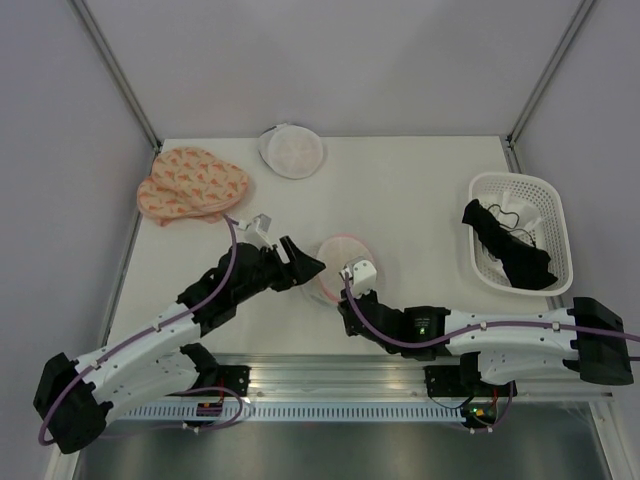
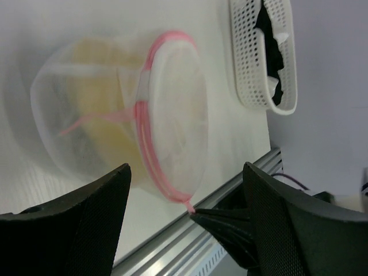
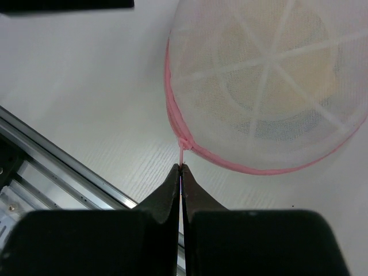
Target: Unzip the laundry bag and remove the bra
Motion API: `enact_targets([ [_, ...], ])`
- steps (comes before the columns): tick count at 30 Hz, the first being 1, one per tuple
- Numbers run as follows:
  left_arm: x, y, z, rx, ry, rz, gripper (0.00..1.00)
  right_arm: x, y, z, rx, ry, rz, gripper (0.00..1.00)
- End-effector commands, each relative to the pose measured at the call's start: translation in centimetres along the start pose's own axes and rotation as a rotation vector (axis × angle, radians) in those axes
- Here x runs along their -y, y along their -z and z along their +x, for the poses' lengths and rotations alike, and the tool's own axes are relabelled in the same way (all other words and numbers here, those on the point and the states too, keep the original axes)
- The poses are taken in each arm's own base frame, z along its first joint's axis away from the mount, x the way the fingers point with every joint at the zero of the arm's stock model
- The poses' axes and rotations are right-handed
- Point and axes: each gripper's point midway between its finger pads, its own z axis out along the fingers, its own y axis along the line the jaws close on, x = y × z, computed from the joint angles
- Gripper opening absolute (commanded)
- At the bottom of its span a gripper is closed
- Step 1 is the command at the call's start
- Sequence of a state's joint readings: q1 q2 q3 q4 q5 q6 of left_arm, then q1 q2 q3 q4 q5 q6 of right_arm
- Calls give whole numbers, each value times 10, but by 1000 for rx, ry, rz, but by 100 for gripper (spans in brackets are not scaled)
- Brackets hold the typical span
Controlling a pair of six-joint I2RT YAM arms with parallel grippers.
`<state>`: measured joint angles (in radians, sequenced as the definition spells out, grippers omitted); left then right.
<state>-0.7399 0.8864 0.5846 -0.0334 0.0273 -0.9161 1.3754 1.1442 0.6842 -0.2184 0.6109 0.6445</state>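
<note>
The round white mesh laundry bag (image 1: 340, 258) with a pink zipper rim lies near the table's front, between the two grippers. A pale yellow bra (image 3: 276, 75) shows through the mesh (image 3: 264, 115). My right gripper (image 3: 181, 168) is shut on the pink zipper pull (image 3: 182, 152) at the bag's near edge; in the top view it (image 1: 343, 300) sits just in front of the bag. My left gripper (image 1: 303, 266) is open and empty, right beside the bag's left side. In the left wrist view its jaws (image 2: 185, 172) stand wide apart around the bag (image 2: 103, 115) without touching it.
A white basket (image 1: 480, 185) holding black clothes (image 1: 505, 245) stands at the right. A second white mesh bag (image 1: 291, 150) lies at the back. A peach patterned padded garment (image 1: 190, 185) lies at the back left. A metal rail (image 1: 400, 375) runs along the front edge.
</note>
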Motion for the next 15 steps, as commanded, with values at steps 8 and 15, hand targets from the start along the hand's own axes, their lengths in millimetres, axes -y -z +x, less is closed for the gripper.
enact_targets([
  [8,-2,-12,56,-123,141,-13,79,-44,2,-38,102,-50,-164,0],
  [15,-12,-17,47,-51,168,-58,20,-52,2,-33,78,-53,-206,0],
])
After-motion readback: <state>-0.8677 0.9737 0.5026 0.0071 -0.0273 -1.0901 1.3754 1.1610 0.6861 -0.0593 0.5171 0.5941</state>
